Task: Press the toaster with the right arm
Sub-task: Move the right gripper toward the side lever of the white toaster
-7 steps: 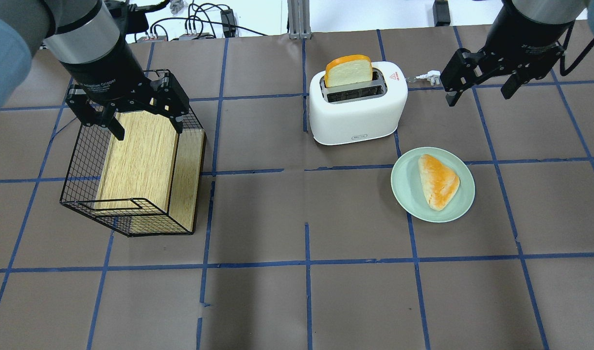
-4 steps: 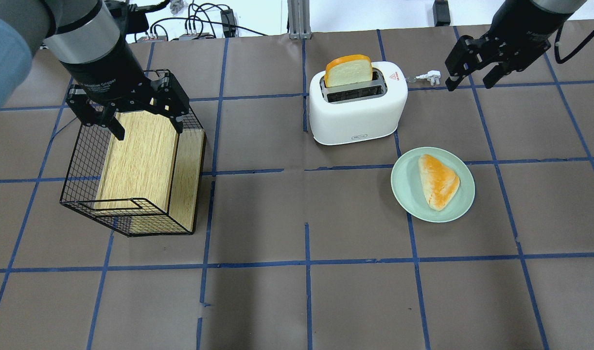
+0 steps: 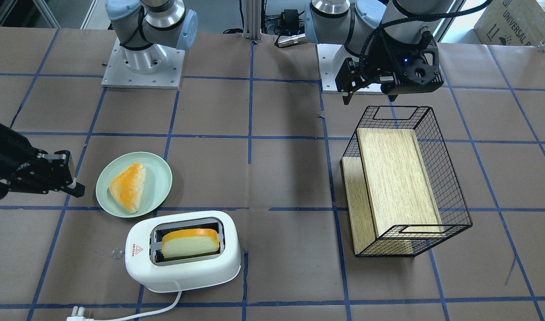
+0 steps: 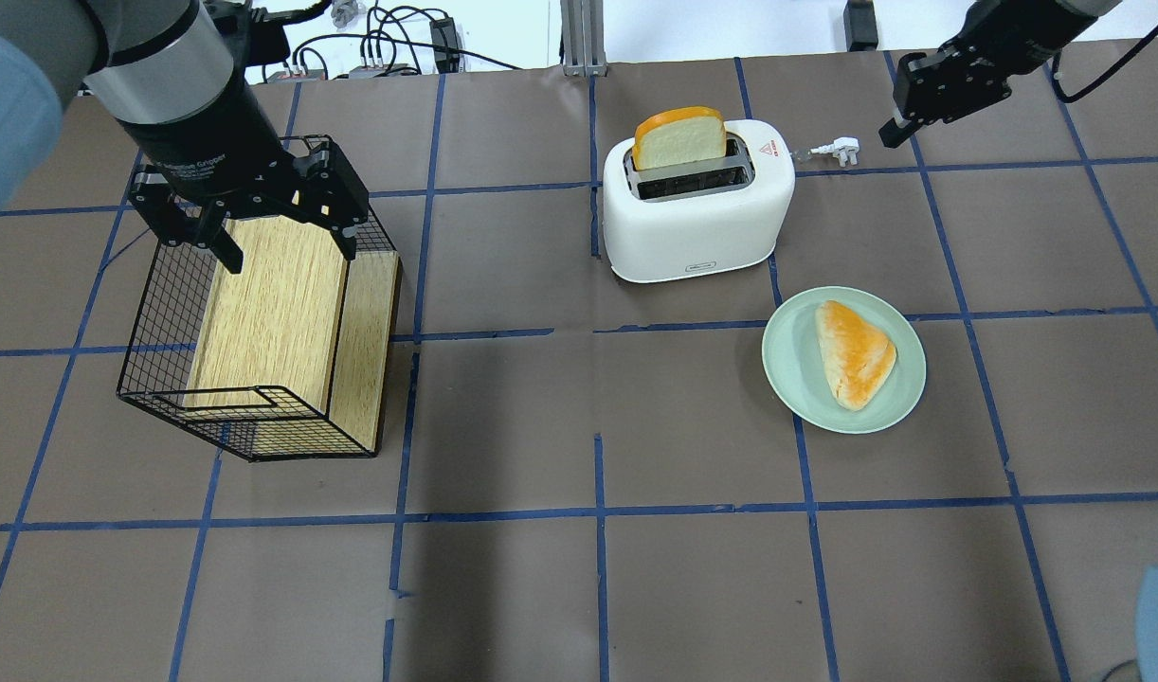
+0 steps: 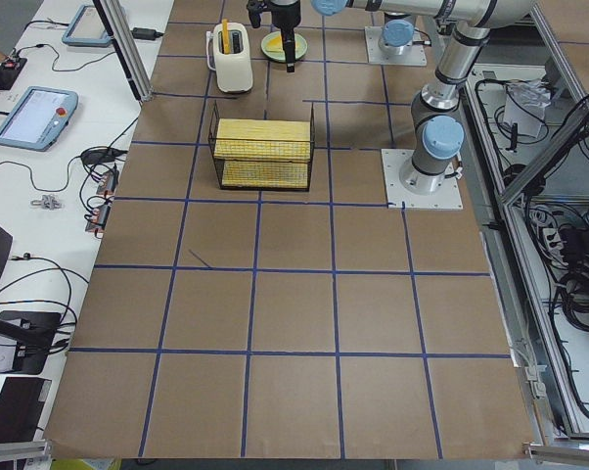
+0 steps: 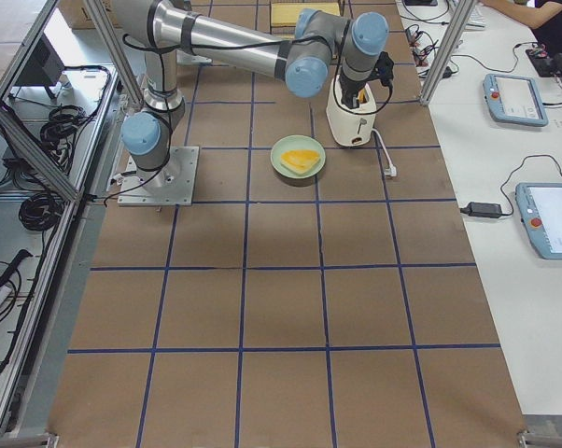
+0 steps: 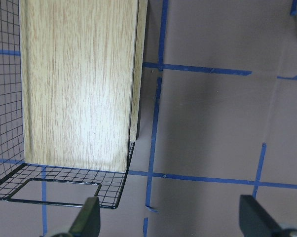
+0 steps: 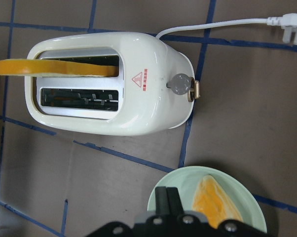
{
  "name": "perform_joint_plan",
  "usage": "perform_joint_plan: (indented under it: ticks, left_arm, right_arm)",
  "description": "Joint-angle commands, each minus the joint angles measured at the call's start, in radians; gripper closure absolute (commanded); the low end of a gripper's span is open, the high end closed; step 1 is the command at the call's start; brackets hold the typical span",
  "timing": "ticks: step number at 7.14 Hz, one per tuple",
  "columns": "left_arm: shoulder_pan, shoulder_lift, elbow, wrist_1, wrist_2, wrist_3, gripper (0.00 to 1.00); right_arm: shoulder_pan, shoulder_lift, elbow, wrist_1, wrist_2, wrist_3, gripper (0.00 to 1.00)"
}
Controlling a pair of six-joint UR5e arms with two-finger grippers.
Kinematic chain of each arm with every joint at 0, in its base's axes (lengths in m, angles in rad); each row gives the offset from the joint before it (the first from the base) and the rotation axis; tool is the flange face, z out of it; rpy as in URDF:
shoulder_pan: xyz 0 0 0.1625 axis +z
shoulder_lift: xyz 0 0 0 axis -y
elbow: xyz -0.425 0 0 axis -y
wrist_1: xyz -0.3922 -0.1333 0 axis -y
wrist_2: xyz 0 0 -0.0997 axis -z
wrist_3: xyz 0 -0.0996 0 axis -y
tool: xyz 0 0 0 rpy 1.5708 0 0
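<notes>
The white toaster (image 4: 697, 213) stands at the far middle of the table, with a slice of bread (image 4: 680, 137) upright in its far slot. It also shows in the front view (image 3: 183, 263) and the right wrist view (image 8: 109, 94), where its grey lever knob (image 8: 180, 85) sits on the end by the red triangle sticker. My right gripper (image 4: 892, 135) is shut and empty. It hangs to the right of the toaster, above the table near the plug (image 4: 837, 148), and touches nothing. My left gripper (image 4: 280, 251) is open and empty over the wire basket (image 4: 257, 417).
A pale green plate (image 4: 787, 379) with a triangular bread piece (image 4: 856, 352) lies in front of the toaster to its right. The wire basket holds a wooden board (image 4: 276, 313). The toaster's white cord (image 3: 165, 307) runs to the plug on the table.
My right gripper has moved toward the far edge of the table and its fingers have closed together. The left arm, toaster and plate have not moved.
</notes>
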Motion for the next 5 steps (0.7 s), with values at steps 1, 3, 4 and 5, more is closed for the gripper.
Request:
perform_joint_plan:
  ticks: [1,3,4,5]
  left_arm:
    - [0.0,0.0,0.0,0.0,0.0,0.0,0.0]
    - [0.0,0.0,0.0,0.0,0.0,0.0,0.0]
    - [0.002,0.0,0.0,0.0,0.0,0.0,0.0]
    - [0.0,0.0,0.0,0.0,0.0,0.0,0.0]
  right_arm:
    - [0.006,0.113,-0.051,-0.005,0.064,-0.019,0.97]
    - [0.007,0.172,-0.074,-0.005,0.122,-0.021,0.97]
    - [0.008,0.189,-0.08,-0.005,0.124,-0.019,0.97]
    - [0.008,0.21,-0.082,-0.007,0.13,-0.019,0.97]
